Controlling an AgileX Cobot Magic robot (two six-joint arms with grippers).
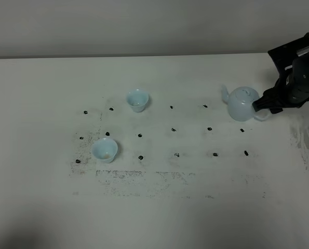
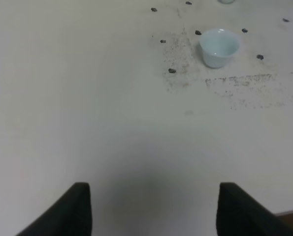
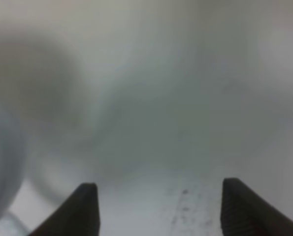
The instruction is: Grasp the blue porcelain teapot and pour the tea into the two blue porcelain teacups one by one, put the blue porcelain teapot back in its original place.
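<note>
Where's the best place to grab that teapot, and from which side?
Probably the loop handle, from the right of the overhead view: the teapot stands upright, spout pointing left, so the handle faces the open right tool beside it.

The teapot [image 1: 242, 104] is glossy pale blue-white, the two teacups [image 1: 137, 99] [image 1: 104, 150] pale blue; the off-white tabletop [image 1: 40, 93] carries black dots and grey speckling.

- A wide, flat white desk [image 1: 40, 207] with a matt top fills most of the view.
- Small black marks [image 1: 174, 129] sit on it in rough rows, well apart.
- A grey, speckled scuffed patch [image 1: 128, 179] lies near the front rows.
- More grey scratches [image 1: 306, 145] show at the desk's right side.
- A plain pale grey wall [image 1: 144, 26] stands behind the desk.
</note>
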